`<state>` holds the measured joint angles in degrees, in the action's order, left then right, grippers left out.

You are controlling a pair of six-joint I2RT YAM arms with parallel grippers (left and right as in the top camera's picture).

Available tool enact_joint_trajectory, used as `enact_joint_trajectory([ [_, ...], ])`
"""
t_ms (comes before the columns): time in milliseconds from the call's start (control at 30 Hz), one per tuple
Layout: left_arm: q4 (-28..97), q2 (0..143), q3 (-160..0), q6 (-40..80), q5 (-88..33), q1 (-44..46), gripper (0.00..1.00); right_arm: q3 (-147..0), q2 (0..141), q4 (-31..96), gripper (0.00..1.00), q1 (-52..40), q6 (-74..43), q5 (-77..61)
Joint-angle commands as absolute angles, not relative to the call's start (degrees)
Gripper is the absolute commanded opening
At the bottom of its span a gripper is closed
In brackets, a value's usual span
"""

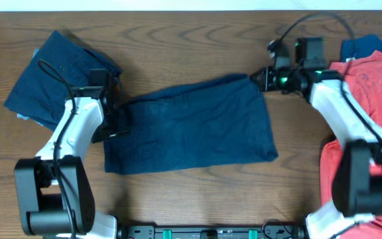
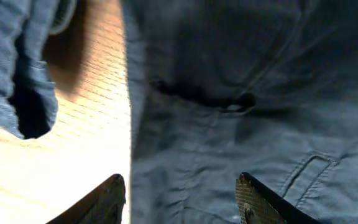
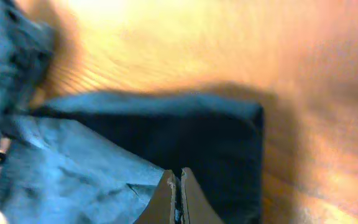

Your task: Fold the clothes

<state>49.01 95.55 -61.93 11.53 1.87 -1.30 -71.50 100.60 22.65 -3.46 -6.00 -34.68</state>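
Lying spread flat across the middle of the overhead frame, the dark navy cotton shorts (image 1: 191, 126) are seen on the brown wooden table (image 1: 178, 33). A second dark blue crumpled garment (image 1: 52, 73) lies at the upper left, a heap of coral-red shirts (image 1: 370, 86) at the right edge, and a brighter blue garment (image 1: 363, 45) just above that heap. The left gripper (image 2: 182, 196) is placed at the left edge of the shorts with its fingers held apart over the cloth. Nothing is clasped, and a small dark button (image 2: 244, 101) is seen just above them in the wrist view. The right gripper (image 3: 179, 186) is found at the upper right corner of the shorts with its fingers pressed together. Cloth lies right at their tips, but whether a layer is pinched between them cannot be told. The step in hand is judged to be the securing of both ends before a fold is made. For this to be done well, the left fingers should be lowered and closed on the thick waistband beside the button, not on the button itself or on a single loose layer. A firm hold at the right corner should be confirmed before any lift. The two ends should then be raised only a little and carried together under light tension, so that edge is laid on edge without creases. The crumpled garment near the left arm should not be caught or dragged.
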Motion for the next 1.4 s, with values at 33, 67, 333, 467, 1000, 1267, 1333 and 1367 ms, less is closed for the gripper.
enact_joint_trajectory([
  [33, 48.6, 93.0, -63.0, 10.8, 2.0, -1.3, 0.59, -71.9, 97.7, 20.7, 0.01, -4.3, -9.8, -29.8],
  [67, 48.5, 92.9, -63.0, 10.8, 2.0, -1.3, 0.59, -71.9, 98.2, 19.6, 0.01, -4.6, -10.3, -28.6],
  [333, 48.4, 92.9, -63.0, 11.4, 0.3, -1.3, 0.62, -71.9, 110.3, 3.6, 0.48, -7.0, -10.4, -19.5],
  [467, 48.4, 92.9, -63.0, 11.3, -3.6, -1.3, 0.62, -71.9, 116.1, 2.0, 0.72, -6.2, -10.5, -15.9],
  [1000, 39.2, 92.9, -63.0, 8.5, -2.5, -1.3, 0.67, -71.9, 111.5, 15.9, 0.75, 2.2, -7.6, -26.9],
  [1267, 33.9, 96.0, -63.0, 8.4, -2.5, -1.3, 0.68, -71.9, 116.4, 11.9, 0.56, 1.2, -10.5, -23.4],
  [1333, 33.2, 97.2, -63.0, 8.4, -2.5, -1.3, 0.65, -71.9, 116.9, 11.1, 0.56, 1.2, -10.5, -23.4],
  [1367, 32.8, 97.9, -63.0, 8.4, -2.5, -1.3, 0.61, -71.9, 117.0, 10.8, 0.56, 1.2, -10.5, -23.4],
])
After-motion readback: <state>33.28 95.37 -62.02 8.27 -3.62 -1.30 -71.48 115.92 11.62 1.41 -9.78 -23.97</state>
